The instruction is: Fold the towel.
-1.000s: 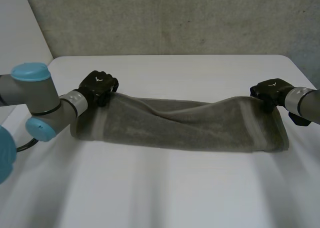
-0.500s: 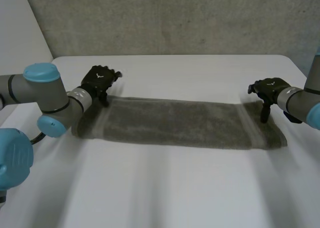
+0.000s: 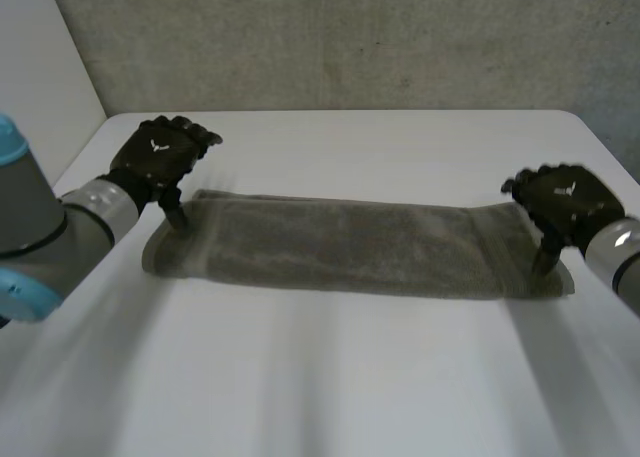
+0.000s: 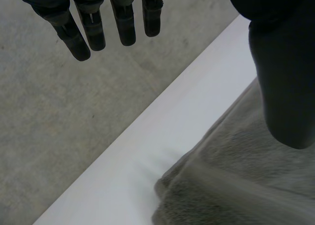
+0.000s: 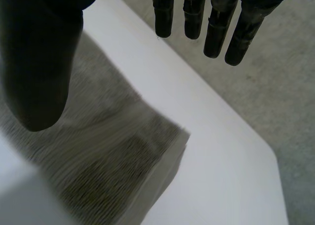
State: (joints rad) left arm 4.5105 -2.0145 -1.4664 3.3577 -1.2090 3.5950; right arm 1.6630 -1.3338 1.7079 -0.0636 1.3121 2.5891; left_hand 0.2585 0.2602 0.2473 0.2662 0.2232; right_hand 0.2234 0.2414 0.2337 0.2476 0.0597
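Observation:
A grey-brown towel (image 3: 350, 247) lies folded into a long flat strip across the white table (image 3: 330, 377). My left hand (image 3: 158, 157) hovers above the strip's left far corner, fingers straight and apart from the thumb, holding nothing. In the left wrist view its fingers (image 4: 93, 28) point past the table edge and its thumb (image 4: 285, 82) hangs over the towel (image 4: 231, 176). My right hand (image 3: 565, 202) is lifted above the right end of the strip, open as well. Its fingers (image 5: 211, 23) and thumb (image 5: 39, 72) spread above the towel's corner (image 5: 123, 156).
A grey wall (image 3: 350, 37) rises behind the table's far edge. Grey floor (image 4: 59, 116) lies beyond the table edge by the left hand, and grey floor (image 5: 266, 102) beyond the right end.
Both hands have let go of the towel's far edge and risen, fingers spreading. The towel has dropped and now lies flat as a folded strip.

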